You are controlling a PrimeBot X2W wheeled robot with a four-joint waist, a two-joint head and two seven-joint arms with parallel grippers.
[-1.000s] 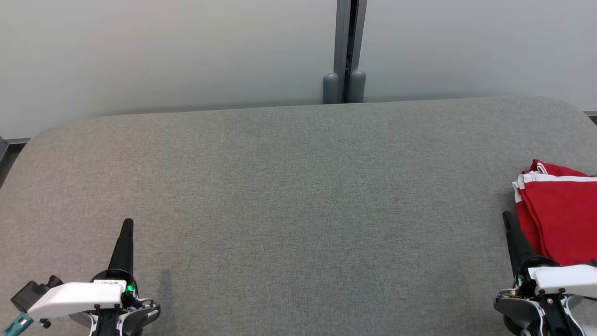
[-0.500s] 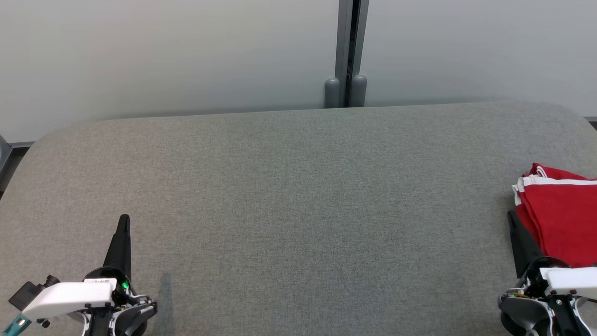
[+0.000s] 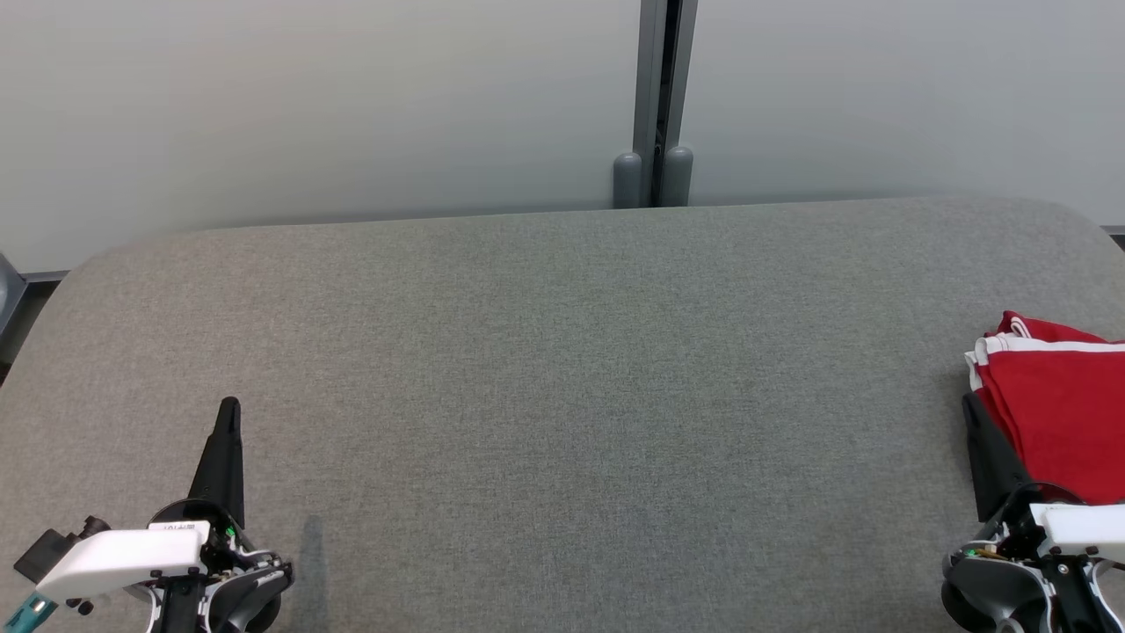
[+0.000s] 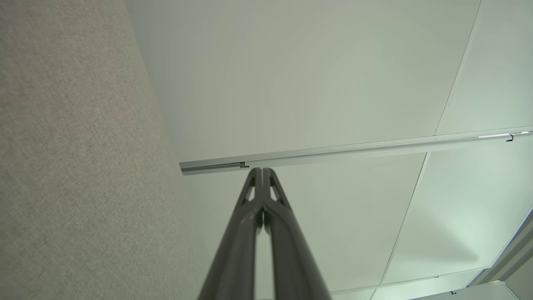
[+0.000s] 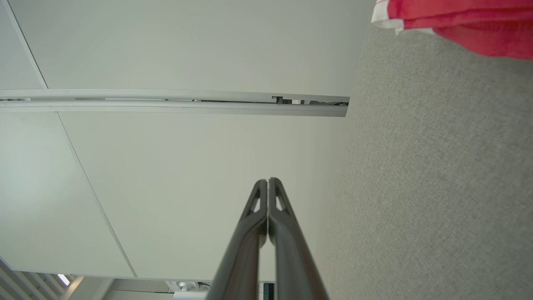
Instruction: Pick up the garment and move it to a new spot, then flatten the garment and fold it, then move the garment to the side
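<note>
Sitting folded at the right edge: one red garment (image 3: 1059,413) on one grey table (image 3: 562,387).
Two grippers, left gripper (image 3: 228,406) and right gripper (image 3: 970,403), jaws pressed together, both empty.

Left pincer (image 4: 262,171) closed, seemingly above grey fabric (image 4: 75,166).

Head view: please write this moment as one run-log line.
garment: red, on table, right side | left tool: shut, empty | right tool: shut, empty, beside garment
</note>
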